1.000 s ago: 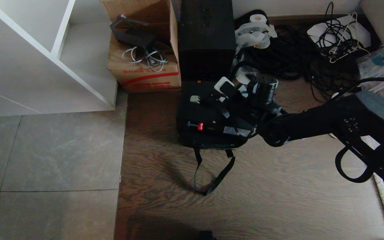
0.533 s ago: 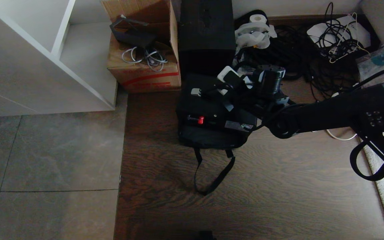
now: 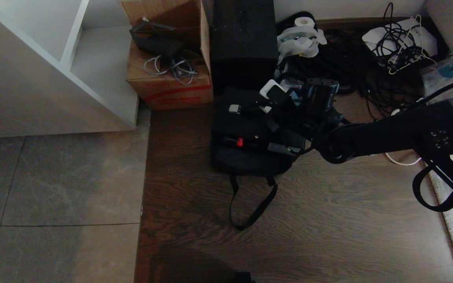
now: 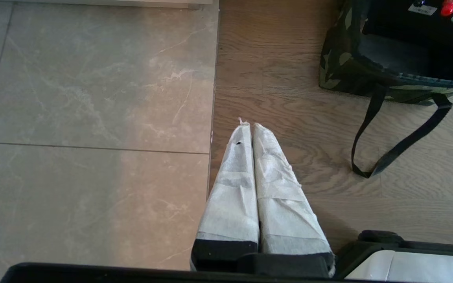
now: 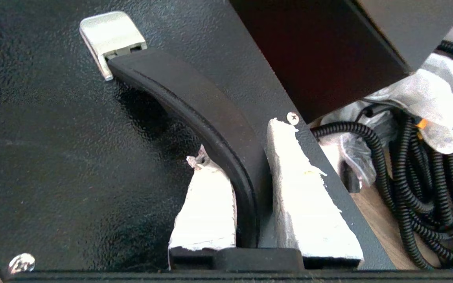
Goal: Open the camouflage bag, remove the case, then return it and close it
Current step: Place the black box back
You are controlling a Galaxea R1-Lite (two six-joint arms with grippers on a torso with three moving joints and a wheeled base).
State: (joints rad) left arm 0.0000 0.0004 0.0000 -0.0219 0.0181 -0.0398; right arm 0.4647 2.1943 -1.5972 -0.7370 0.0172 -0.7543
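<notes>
The right gripper's [image 5: 236,157] tape-wrapped fingers [image 5: 307,196] are clenched on the case's curved black handle [image 5: 195,106], one finger on each side of it. Beyond the fingertips the handle ends at a silver bracket [image 5: 110,39] on the textured top of the case [image 3: 246,125]. The case sits in the open camouflage bag [image 4: 342,63], whose black strap [image 3: 250,206] trails over the wooden floor [image 3: 328,220] toward the robot. Crowding the far side of the fingers are a taller black box [image 3: 244,43], coiled cables [image 5: 419,188] and crumpled white wrapping [image 5: 442,106]; a cardboard box [image 3: 169,74] stands further left. Since a second ago the arm has drawn the case slightly up and away. The left gripper [image 4: 250,129] hangs well apart over the floor, fingers pressed together.
</notes>
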